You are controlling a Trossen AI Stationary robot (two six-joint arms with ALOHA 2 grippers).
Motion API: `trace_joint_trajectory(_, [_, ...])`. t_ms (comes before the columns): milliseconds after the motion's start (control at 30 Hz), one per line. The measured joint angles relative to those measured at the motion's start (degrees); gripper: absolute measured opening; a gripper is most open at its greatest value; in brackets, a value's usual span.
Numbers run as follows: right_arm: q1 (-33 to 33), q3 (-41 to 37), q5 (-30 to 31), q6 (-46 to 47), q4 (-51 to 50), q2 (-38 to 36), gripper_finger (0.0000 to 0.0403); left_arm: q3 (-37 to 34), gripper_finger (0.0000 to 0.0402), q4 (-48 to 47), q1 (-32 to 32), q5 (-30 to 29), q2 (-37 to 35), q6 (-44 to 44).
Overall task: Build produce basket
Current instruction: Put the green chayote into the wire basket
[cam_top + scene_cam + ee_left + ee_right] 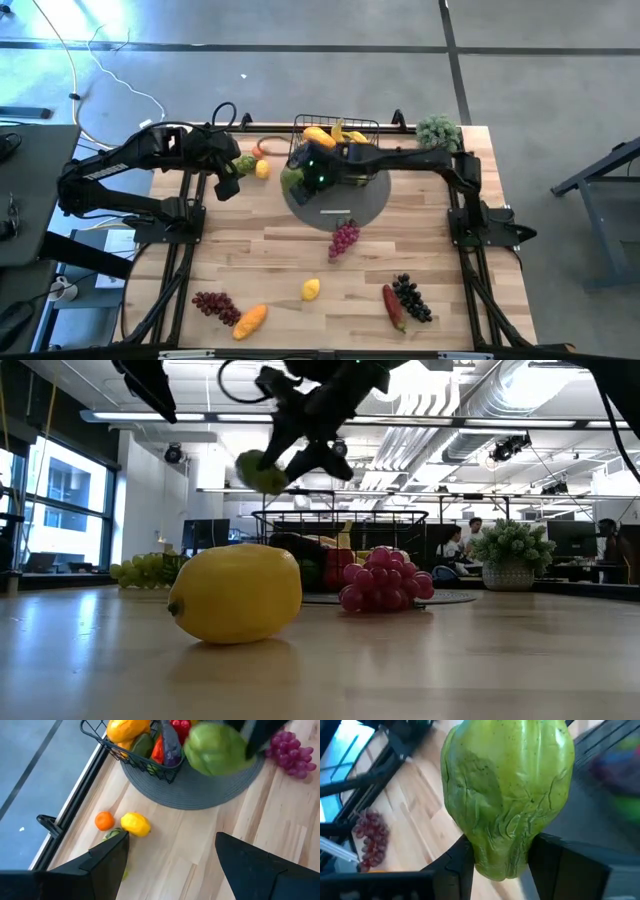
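In the high view the basket stands at the table's far edge, top centre of the frame, its near side over the grey disc; it already holds an orange fruit, bananas and more. The right gripper hangs over the disc's left rim, just left of the basket's near corner, its arm stretched level across from the right. Its fingers are clamped on a green pepper, held clear above the table in the low view.

The left gripper sits at upper left, fingers spread wide and holding nothing, tilted down beside a lemon, an orange and some green produce.

Open wood lies between the two grippers and across the table's middle. A pink grape bunch touches the disc's near rim. Along the lower edge lie dark red grapes, an orange piece, a second lemon, a red pepper and black grapes. A plant stands at the far right corner.
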Motion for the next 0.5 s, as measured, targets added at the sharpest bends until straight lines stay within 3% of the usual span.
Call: trace_joint_trajectory(500, [-10.57, 0.02, 0.23, -11.2, 2.45, -1.59, 0.0121, 0.0, 0.0284, 0.39, 0.05, -5.82, 3.81, -3.83])
